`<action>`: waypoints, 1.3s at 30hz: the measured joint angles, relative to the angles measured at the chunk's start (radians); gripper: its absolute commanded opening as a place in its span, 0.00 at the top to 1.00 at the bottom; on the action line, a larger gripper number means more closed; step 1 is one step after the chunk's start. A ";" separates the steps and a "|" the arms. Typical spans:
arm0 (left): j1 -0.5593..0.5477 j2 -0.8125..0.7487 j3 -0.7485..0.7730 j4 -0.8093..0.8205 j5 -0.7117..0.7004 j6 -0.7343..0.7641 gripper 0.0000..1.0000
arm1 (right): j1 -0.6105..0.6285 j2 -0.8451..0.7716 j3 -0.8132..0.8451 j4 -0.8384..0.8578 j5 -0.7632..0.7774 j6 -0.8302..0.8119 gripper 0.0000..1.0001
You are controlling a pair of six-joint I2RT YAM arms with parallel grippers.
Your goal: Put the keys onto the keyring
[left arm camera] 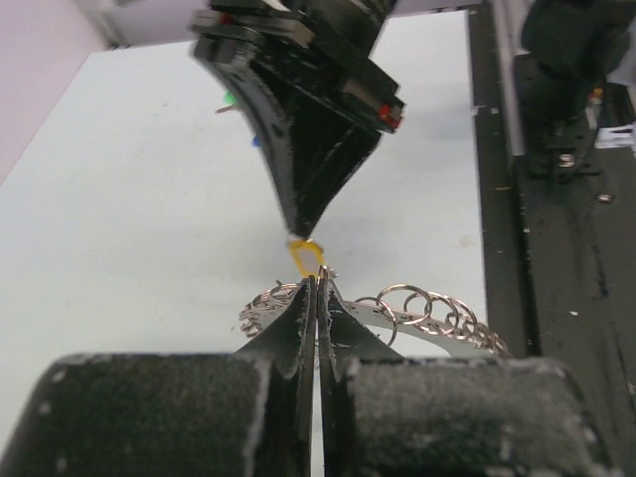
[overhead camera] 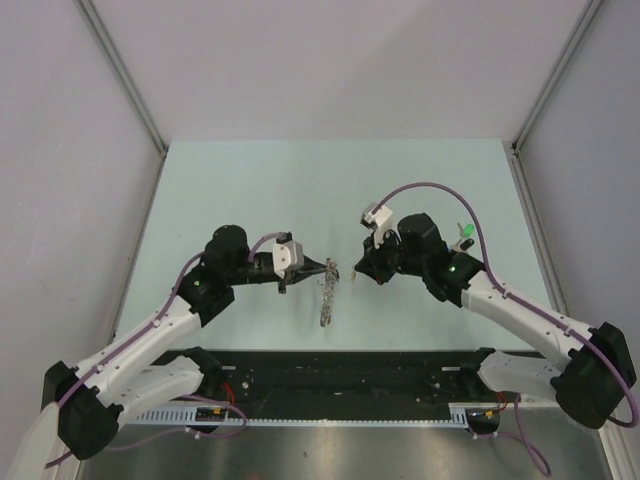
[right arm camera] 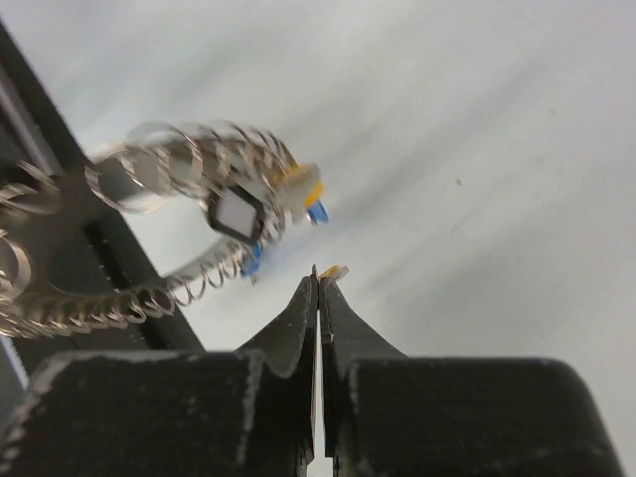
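The left pincer (overhead camera: 324, 267) squeezes the keyring (overhead camera: 327, 296). At its 3 o'clock, the right pincer (overhead camera: 357, 275) pinches a yellow key (left arm camera: 306, 256).

One left claw (overhead camera: 320, 268), one right claw (overhead camera: 359, 275), one keyring (overhead camera: 327, 300), at least four keys visible: yellow (left arm camera: 306, 256), blue (left arm camera: 256, 141), green (left arm camera: 229, 97), black

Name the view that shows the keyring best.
Right wrist: the keyring shows most of its coiled loop there, though blurred. Left wrist shows only stretches of it beside the left gripper. Top shows it edge-on, a thin strip.
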 measured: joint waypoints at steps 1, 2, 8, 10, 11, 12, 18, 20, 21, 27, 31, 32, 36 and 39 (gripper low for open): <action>0.000 -0.001 0.000 -0.003 -0.026 0.000 1.00 | -0.016 0.000 -0.019 0.005 0.008 0.008 1.00; 0.000 -0.004 0.000 -0.009 -0.056 0.000 1.00 | -0.032 0.004 -0.039 0.009 0.014 0.015 1.00; 0.000 -0.064 0.000 -0.083 -0.289 -0.004 1.00 | -0.068 0.098 -0.097 0.080 0.056 0.039 1.00; 0.000 -0.097 0.000 -0.119 -0.380 -0.004 1.00 | -0.066 0.144 -0.099 0.146 0.070 0.040 1.00; 0.000 -0.117 -0.002 -0.134 -0.420 -0.003 1.00 | -0.063 0.164 -0.100 0.182 0.075 0.039 1.00; 0.000 -0.141 -0.006 -0.145 -0.460 -0.003 1.00 | -0.060 0.182 -0.101 0.218 0.077 0.037 1.00; 0.000 -0.277 -0.051 -0.177 -0.619 -0.003 1.00 | -0.033 0.262 -0.106 0.390 0.081 0.014 1.00; 0.000 -0.293 -0.060 -0.178 -0.655 -0.004 1.00 | -0.025 0.284 -0.123 0.430 0.080 0.010 1.00; 0.000 -0.294 -0.061 -0.178 -0.666 -0.004 1.00 | -0.022 0.290 -0.141 0.445 0.080 0.010 1.00; 0.000 -0.291 -0.064 -0.183 -0.704 -0.003 1.00 | -0.012 0.302 -0.278 0.447 0.083 0.013 1.00; 0.000 -0.292 -0.064 -0.183 -0.711 -0.003 1.00 | -0.010 0.305 -0.318 0.429 0.091 0.012 1.00; 0.000 -0.292 -0.064 -0.183 -0.711 -0.002 1.00 | -0.010 0.307 -0.321 0.427 0.091 0.011 1.00; 0.000 -0.292 -0.064 -0.183 -0.711 0.002 1.00 | -0.002 0.318 -0.322 0.447 0.091 0.010 1.00; 0.000 -0.292 -0.064 -0.183 -0.711 0.003 1.00 | 0.013 0.331 -0.322 0.473 0.098 0.009 1.00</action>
